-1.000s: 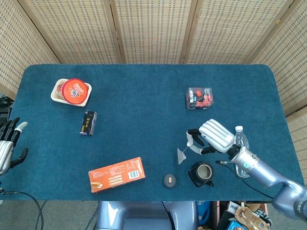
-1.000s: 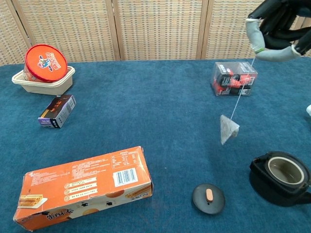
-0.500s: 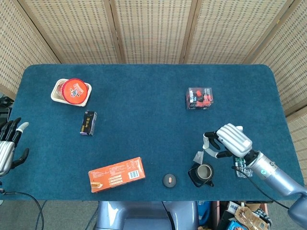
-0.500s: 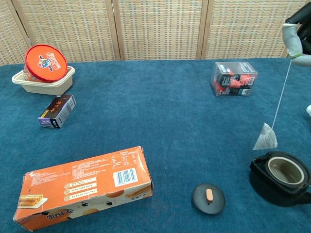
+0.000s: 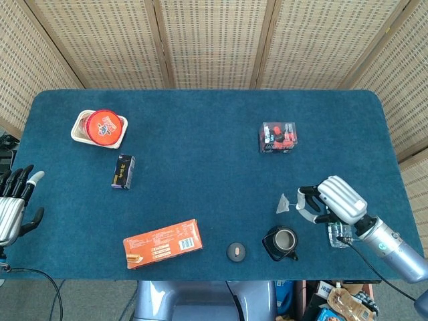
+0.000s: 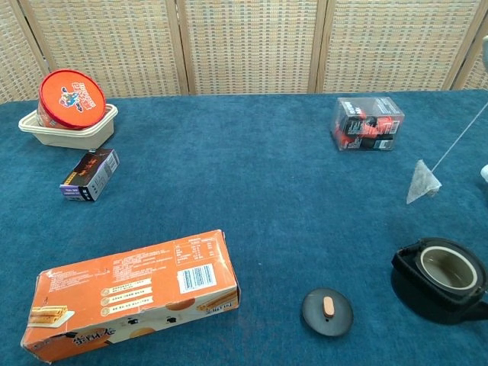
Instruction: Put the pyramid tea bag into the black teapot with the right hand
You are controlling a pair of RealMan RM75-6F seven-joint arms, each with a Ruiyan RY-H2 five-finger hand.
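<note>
Pyramid tea bag (image 6: 423, 182) hangs in the air on its thin string (image 6: 457, 141), off the cloth, swung out at about eleven o'clock from the black teapot (image 5: 281, 243) and not yet above its open mouth. From the head view the right hand (image 5: 332, 201) pinches the top of that string between its fingertips, at about one o'clock from the pot; the chest view shows only a sliver of a fingertip and the string running off the right edge.

My worry is the swing. A bag on a string this long looks likely to sway, and if the hand lowers before it hangs plumb over the opening, the bag could land on the rim or slide down the outside wall onto the table (image 5: 200, 154). The string could also snag on the pot's handle, though I cannot make out which way the handle faces. A clear water bottle (image 5: 336, 234) lies on its side just beside the right wrist, and a careless sweep of the forearm could roll it.

The teapot lid (image 6: 326, 311) lies on the cloth at nine o'clock from the pot, out of the way.

The left hand (image 5: 15, 202) sits at the table's far left edge with fingers spread, holding nothing, partly cut off by the frame.
</note>
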